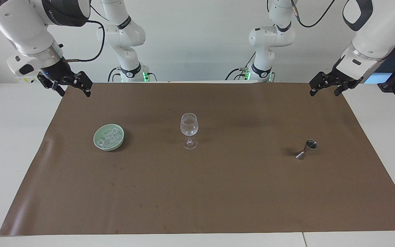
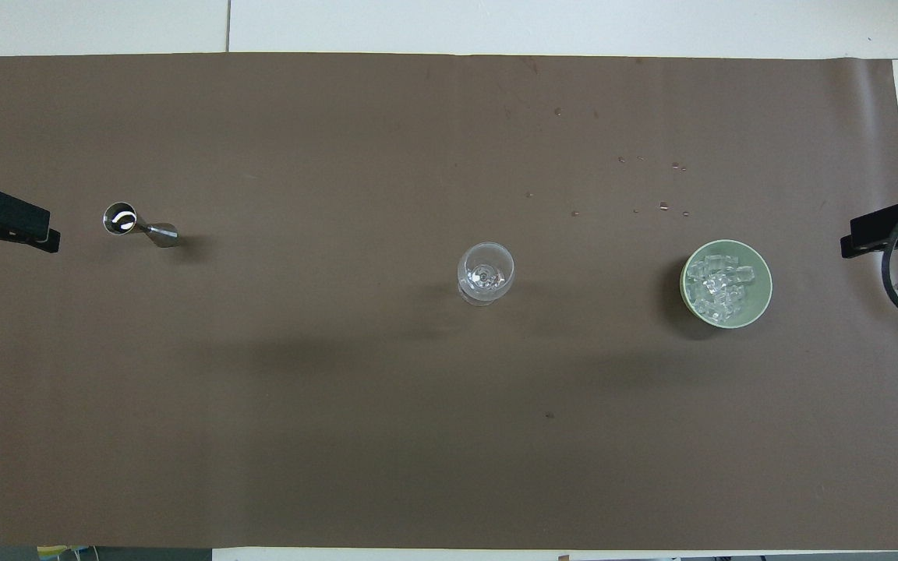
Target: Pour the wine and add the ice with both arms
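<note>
Mid-frame in the facing view stands the wine glass (image 1: pixel 189 130), the bowl (image 1: pixel 97 140) of ice (image 1: pixel 110 136) at its left, the jigger (image 1: pixel 306 149) at right. The right gripper (image 1: pixel 70 87) hangs upper left and the left gripper (image 1: pixel 325 87) upper right, both with fingers spread, grasping nothing.

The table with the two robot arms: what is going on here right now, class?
Nothing is being handled yet. The left gripper hangs over the mat's edge at its own end of the table, and the right gripper does the same at the other end; both are open and empty. The wine glass stands upright mid-mat. The ice sits in the green bowl toward the right arm's end, and a small metal jigger stands toward the left arm's end.
</note>
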Robot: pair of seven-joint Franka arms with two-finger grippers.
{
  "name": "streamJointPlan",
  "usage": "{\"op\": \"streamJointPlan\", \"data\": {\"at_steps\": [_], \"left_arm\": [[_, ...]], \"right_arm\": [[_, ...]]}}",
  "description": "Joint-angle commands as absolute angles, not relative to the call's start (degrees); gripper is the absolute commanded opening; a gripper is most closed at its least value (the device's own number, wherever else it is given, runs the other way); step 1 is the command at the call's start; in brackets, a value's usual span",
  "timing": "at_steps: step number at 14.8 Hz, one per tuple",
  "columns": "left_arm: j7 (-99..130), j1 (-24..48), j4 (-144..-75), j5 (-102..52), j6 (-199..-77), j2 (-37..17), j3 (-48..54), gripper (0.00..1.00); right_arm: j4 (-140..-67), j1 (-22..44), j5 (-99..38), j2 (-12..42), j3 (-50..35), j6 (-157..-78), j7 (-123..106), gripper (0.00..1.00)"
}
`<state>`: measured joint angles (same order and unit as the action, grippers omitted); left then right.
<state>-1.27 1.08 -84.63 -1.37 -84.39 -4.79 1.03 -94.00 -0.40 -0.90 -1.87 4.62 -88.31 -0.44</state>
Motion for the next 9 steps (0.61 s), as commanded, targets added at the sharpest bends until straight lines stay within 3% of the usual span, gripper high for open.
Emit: {"op": "streamJointPlan", "data": {"at_steps": [1,6,9], "left_arm": [[-2.37,0.97,-75.09,-0.88,-84.55,-13.68,0.7,1.0],[-2.37,1.06,-63.21,-0.09,-85.69,-27.22,0.35,1.0],[-2.29,0.7,-63.28,-0.7,-85.35,-27.07,0.53,1.0]], "right_arm": [[-94.66,-1.58,-0.62,-2.72,4.22,-89.11,-1.06,1.0],[-94.92,-1.23,-0.79,-2.81,4.13,-88.51,-1.32,1.0],[-94.92,-1.49,-0.88,-2.81,4.13,-88.59,-1.32,1.0]]}}
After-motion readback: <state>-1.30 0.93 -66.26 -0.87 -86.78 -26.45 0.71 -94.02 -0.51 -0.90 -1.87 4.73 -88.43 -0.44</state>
